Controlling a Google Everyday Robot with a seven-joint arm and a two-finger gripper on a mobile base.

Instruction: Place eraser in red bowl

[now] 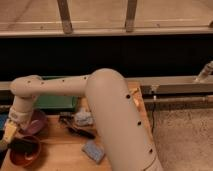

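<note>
The red bowl (25, 154) stands at the table's front left corner. The flat black shape above the bowl is my open gripper. My gripper (8, 138) hangs from the wrist at the far left, right over the bowl. Whether it still touches the eraser I cannot tell. The arm's thick beige links run from the lower right across the table to the wrist.
A purple-maroon bowl (36, 122) sits just behind the red bowl. A black-handled tool (79, 131), a crumpled pale object (84, 118) and a blue-grey sponge block (93, 150) lie mid-table. A green box (55, 102) stands at the back. The wooden table (60, 150) ends at the right by the carpet.
</note>
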